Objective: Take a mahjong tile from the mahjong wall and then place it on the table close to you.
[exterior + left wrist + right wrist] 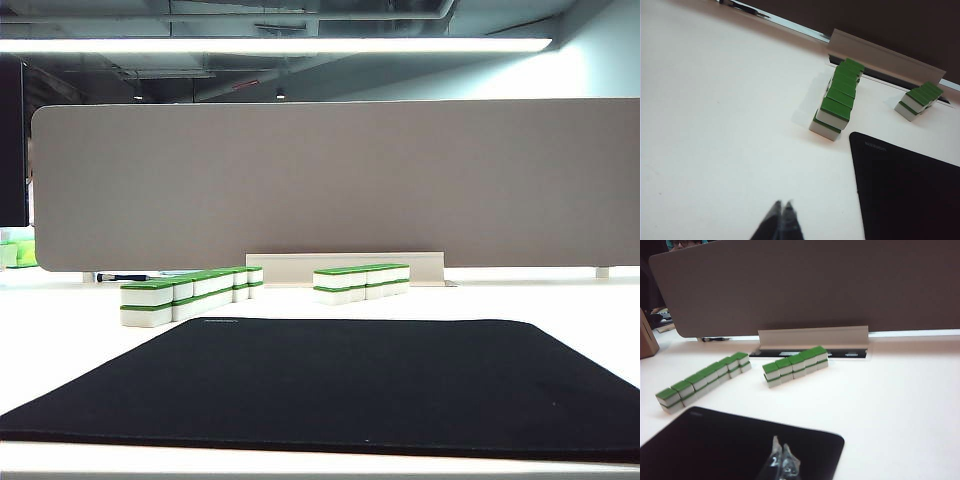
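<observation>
Running obliquely from near-left to far-right, the mahjong wall (pixel 190 293) lies two tiles high on the white tabletop (pixel 560 300), green tops up, just beyond the black mat's (pixel 350 385) far-left corner. A shorter tile row (pixel 362 282) sits to its right. The mat's corner logo is too small to read. The left gripper (pixel 781 206) hangs closed over bare tabletop; the right gripper (pixel 782 449), closed, hovers above the mat.

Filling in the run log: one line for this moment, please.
stage: pre-reach | left gripper: shut, empty | right gripper: shut, empty | mahjong wall: untouched
</observation>
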